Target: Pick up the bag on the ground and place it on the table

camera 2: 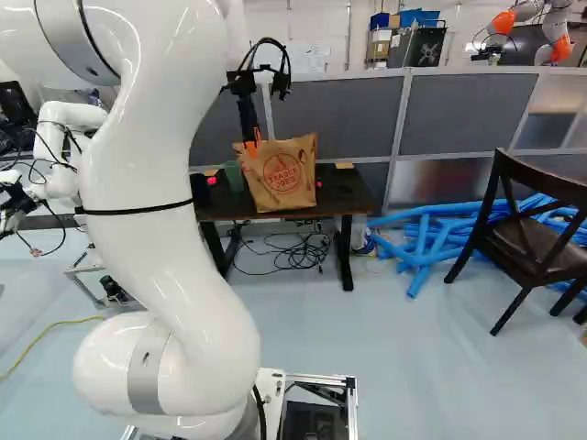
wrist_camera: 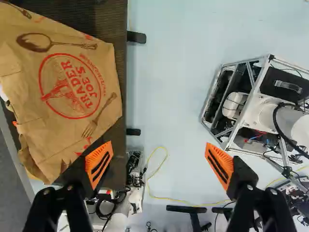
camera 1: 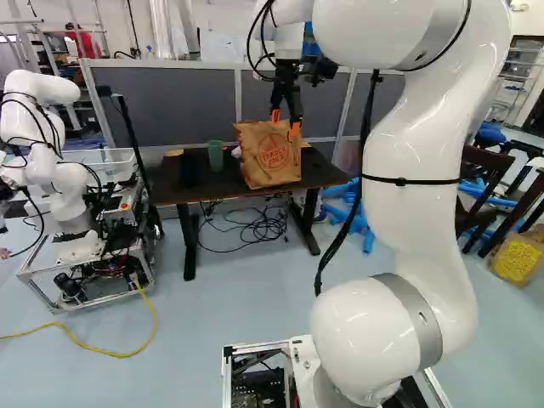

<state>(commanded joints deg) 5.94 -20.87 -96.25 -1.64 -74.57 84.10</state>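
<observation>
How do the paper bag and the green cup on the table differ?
The paper bag is much bigger than the green cup. The bag is brown with red print, while the cup looks plain. The bag's sides are creased; the cup's look smooth. Both rest on the dark table.

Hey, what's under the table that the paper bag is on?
Under the table, a tangle of black cables lies on the floor. The tabletop hides its own underside, so I can't tell whether anything is fixed there.
</observation>
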